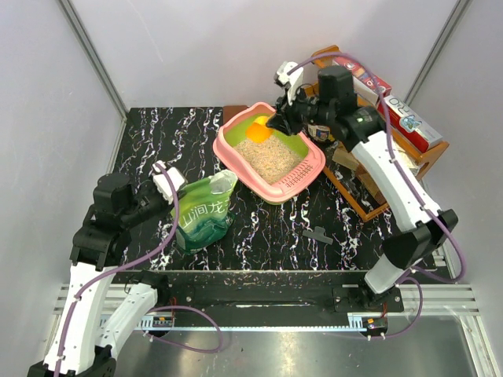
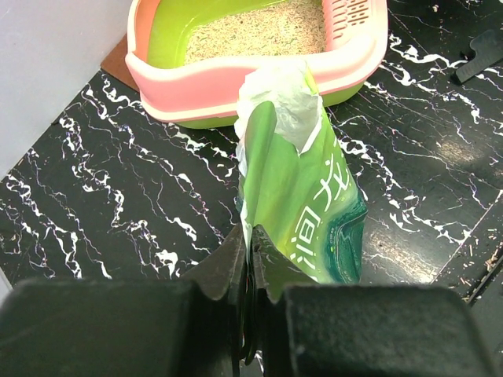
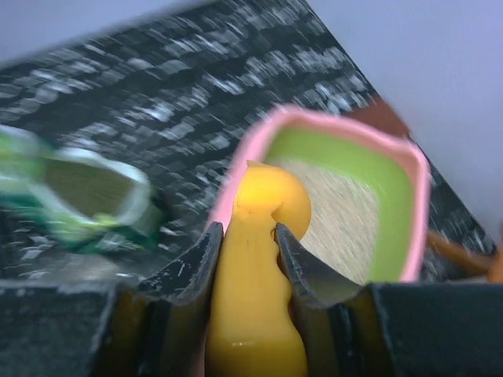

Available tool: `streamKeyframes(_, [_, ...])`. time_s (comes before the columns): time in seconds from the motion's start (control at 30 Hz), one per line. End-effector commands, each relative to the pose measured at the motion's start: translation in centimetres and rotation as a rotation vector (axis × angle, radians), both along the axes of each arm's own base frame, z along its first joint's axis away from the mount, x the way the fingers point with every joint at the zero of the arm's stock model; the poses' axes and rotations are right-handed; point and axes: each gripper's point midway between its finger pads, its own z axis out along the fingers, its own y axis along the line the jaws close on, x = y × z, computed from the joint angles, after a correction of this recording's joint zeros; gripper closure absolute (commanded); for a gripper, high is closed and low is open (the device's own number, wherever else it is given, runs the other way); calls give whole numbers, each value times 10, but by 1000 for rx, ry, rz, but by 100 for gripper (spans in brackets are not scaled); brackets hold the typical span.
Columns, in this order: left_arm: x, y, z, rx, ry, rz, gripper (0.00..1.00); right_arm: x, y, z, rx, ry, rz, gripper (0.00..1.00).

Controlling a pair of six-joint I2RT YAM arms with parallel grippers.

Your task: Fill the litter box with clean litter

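Note:
The pink litter box (image 1: 308, 173) with lime-green inner walls sits at the table's back middle, with beige clean litter (image 1: 269, 157) in it. It also shows in the left wrist view (image 2: 236, 86) and the right wrist view (image 3: 420, 196). My right gripper (image 1: 277, 122) is shut on the yellow-orange scoop (image 3: 259, 267), held over the box's far end (image 1: 259, 128). My left gripper (image 1: 174, 188) is shut on the edge of the green litter bag (image 2: 306, 204), which stands open-topped on the table (image 1: 203, 216).
A brown wooden rack (image 1: 376, 177) with red-and-white boxes (image 1: 409, 118) stands right of the litter box. A small black piece (image 1: 317, 234) lies on the black marbled table (image 1: 275, 236). Grey walls close in the back and sides.

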Motion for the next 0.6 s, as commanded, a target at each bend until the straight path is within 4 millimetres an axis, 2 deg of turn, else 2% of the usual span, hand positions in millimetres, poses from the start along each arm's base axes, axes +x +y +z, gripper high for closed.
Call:
streamKeyframes(0.0, [6, -5, 18, -44, -57, -12, 92, -99, 39, 65, 196, 100, 449, 100])
streamKeyframes(0.03, [5, -5, 18, -45, -56, -14, 93, -105, 42, 70, 201, 101, 478, 100])
streamKeyframes(0.07, [6, -5, 18, -45, -55, -10, 94, -107, 47, 65, 186, 97, 509, 100])
streamKeyframes(0.1, [6, -4, 18, -46, -55, -8, 96, -116, 52, 57, 163, 122, 539, 100])
streamKeyframes(0.17, [5, -3, 18, -47, -53, -5, 97, -116, 58, 43, 117, 105, 584, 100])
streamKeyframes(0.2, [5, -3, 18, -46, -50, -3, 97, -123, 60, 34, 93, 136, 603, 100])
streamKeyframes(0.43, [3, -4, 17, -50, -38, -13, 100, -123, 80, -10, -27, 158, 696, 100])
streamKeyframes(0.5, [2, -5, 17, -53, -32, -19, 100, -122, 89, -9, -25, 131, 718, 100])
streamKeyframes(0.57, [1, -7, 17, -57, -26, -32, 100, -132, 103, -19, -46, 137, 772, 100])
